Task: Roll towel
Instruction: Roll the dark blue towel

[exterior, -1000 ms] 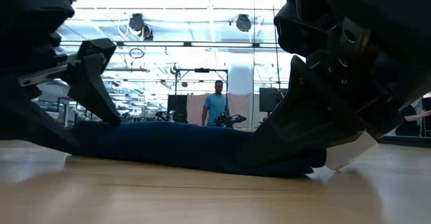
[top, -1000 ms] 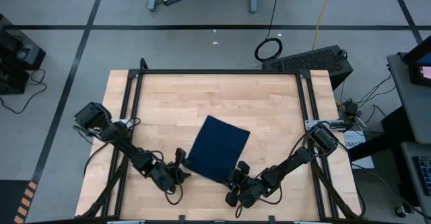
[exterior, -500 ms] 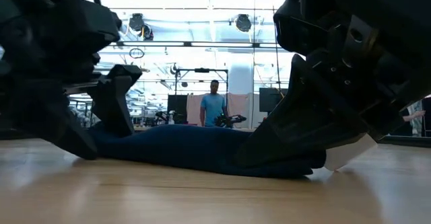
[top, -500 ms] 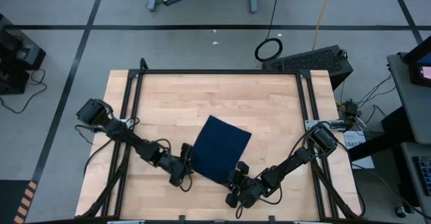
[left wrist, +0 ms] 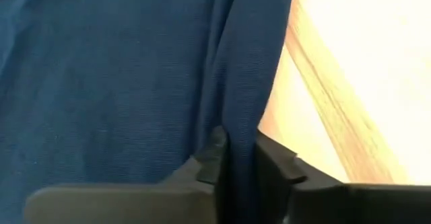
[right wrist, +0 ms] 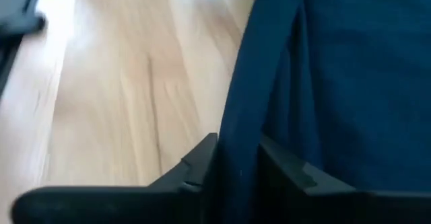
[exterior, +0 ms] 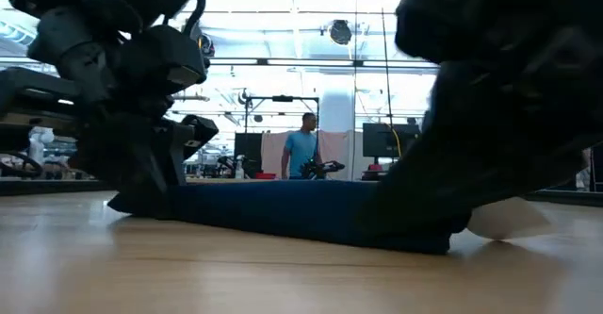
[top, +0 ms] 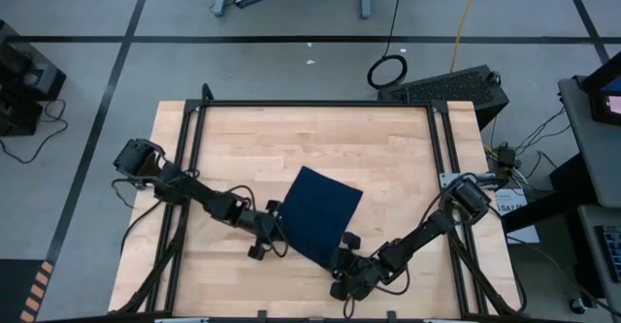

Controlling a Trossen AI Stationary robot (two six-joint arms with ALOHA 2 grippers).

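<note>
The towel [top: 315,214] lies flat and folded on the table [top: 233,139], a dark blue rectangle turned at an angle, sitting in the near half and a bit right of the middle. Both arms are on it now — one at each near corner.

The left gripper [top: 275,238] is low at the towel's near left corner. From the left wrist view, a fold of blue cloth runs straight down between the two fingers [left wrist: 276,167], and they are pinched narrow on that edge. So the left is holding the towel's edge.

The right gripper [top: 346,252] is at the near right corner, its arm reaching in from the table's right side. In the right wrist view the cloth edge [right wrist: 259,83] also passes between the fingers [right wrist: 195,163], which stand close on either side of it — a narrow opening, not yet a grip on the fabric.

From the low view the towel [exterior: 283,210] is a flat, low band on the wood, with the left gripper [exterior: 151,177] planted on its end and the right arm's dark bulk over the other end.

Far behind the table, a person [exterior: 301,152] in a blue shirt stands in the room.
</note>
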